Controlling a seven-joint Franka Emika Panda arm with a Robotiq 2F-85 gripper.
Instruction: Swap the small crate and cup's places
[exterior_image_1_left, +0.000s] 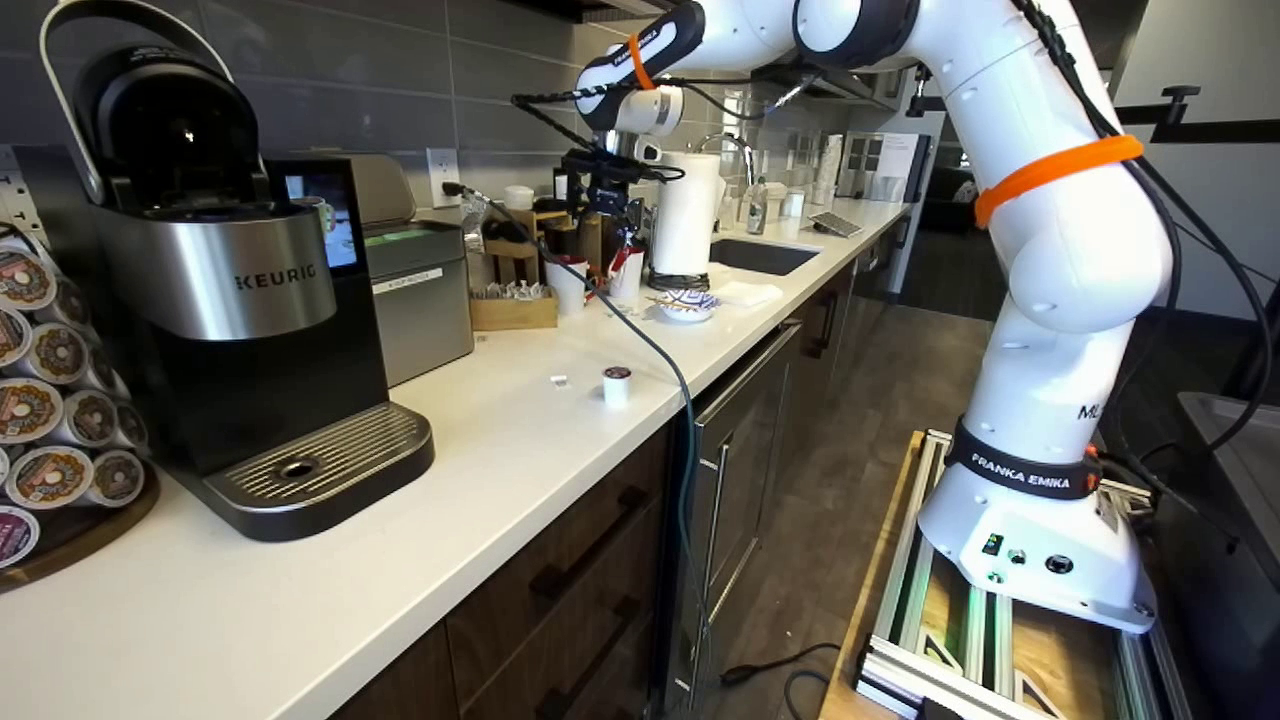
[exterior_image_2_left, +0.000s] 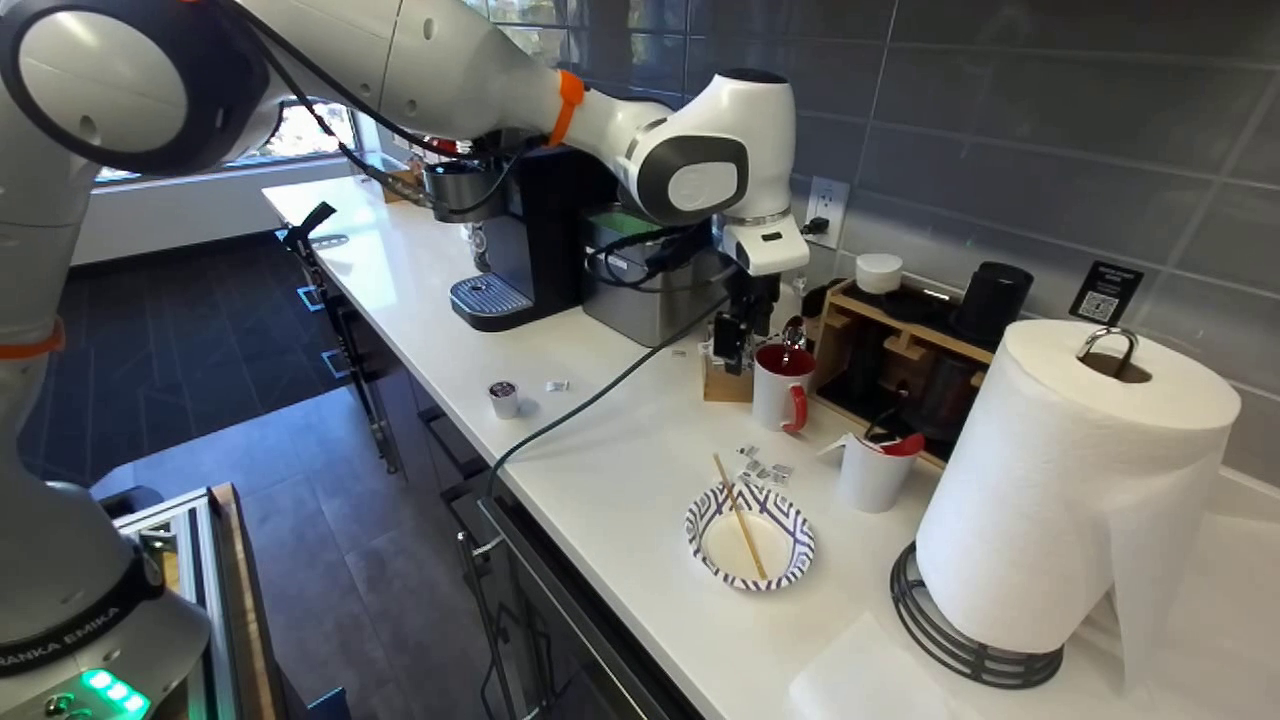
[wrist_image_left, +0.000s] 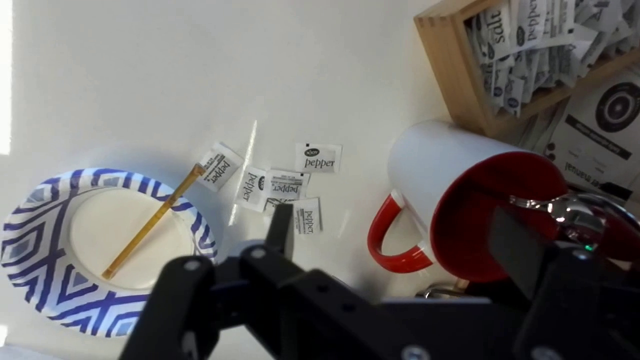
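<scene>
Spread wide at the gripper (wrist_image_left: 400, 241), near the cup (wrist_image_left: 440, 170).
Covers part of the red mouth with one finger (wrist_image_left: 517, 252); it is above, not inside. Shows the small crate (wrist_image_left: 456, 72) at the cup's one o'clock in the wrist view, cut off at the frame edge.

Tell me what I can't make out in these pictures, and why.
The mug, wrist view: part of its inside is hidden by one of the fingers and the spoon.
The crate, in an exterior view: partly hidden by the mug and the fingers.
The crate, wrist view: far end cut off by the right edge.
The packets, in an exterior view: print too small to read.
</scene>
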